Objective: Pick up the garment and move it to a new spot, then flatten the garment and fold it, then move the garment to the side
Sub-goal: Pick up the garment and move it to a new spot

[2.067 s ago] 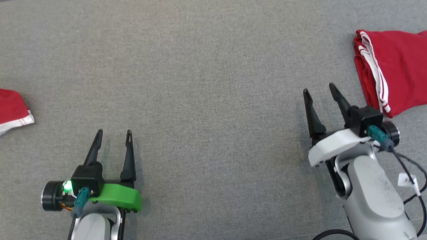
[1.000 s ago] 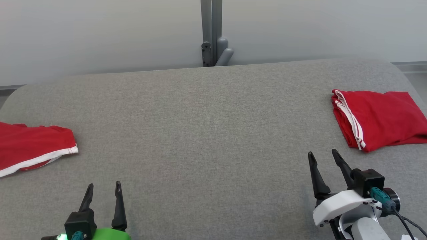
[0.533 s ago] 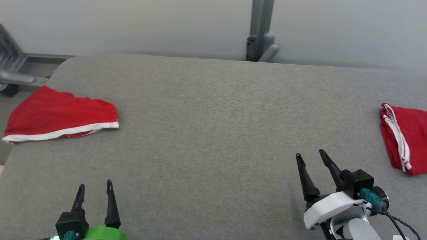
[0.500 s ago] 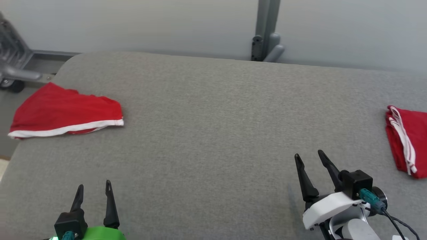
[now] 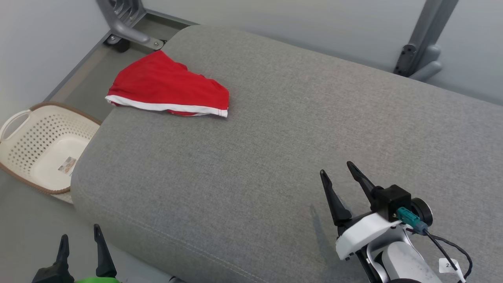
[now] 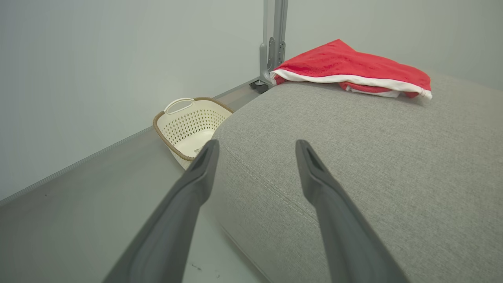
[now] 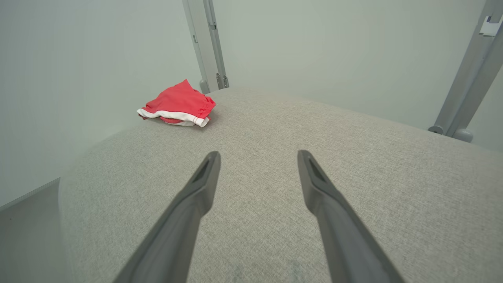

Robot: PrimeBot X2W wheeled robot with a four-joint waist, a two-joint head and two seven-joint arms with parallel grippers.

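A red garment [image 5: 169,87] with a white hem lies crumpled near the far left corner of the grey padded surface [image 5: 275,157]. It also lies ahead in the left wrist view, garment [image 6: 349,70], and far off to the left in the right wrist view, garment [image 7: 178,104]. My left gripper [image 5: 79,237] hangs open over the floor just off the surface's near left edge, well short of the garment. Over the surface's near right part my right gripper [image 5: 336,168] stands open, nothing between its fingers.
A cream perforated laundry basket [image 5: 23,129] with brown rim sits on the floor left of the surface, basket [image 6: 184,122] also ahead of the left fingers. Grey metal frame posts [image 5: 424,47] stand behind the surface, and another frame foot [image 5: 125,27] near the far left corner.
The head camera has swung left: the garment on the left now sits nearer the middle, the folded red garment at the right has left the picture, and the basket has come in. Both grippers stay open.
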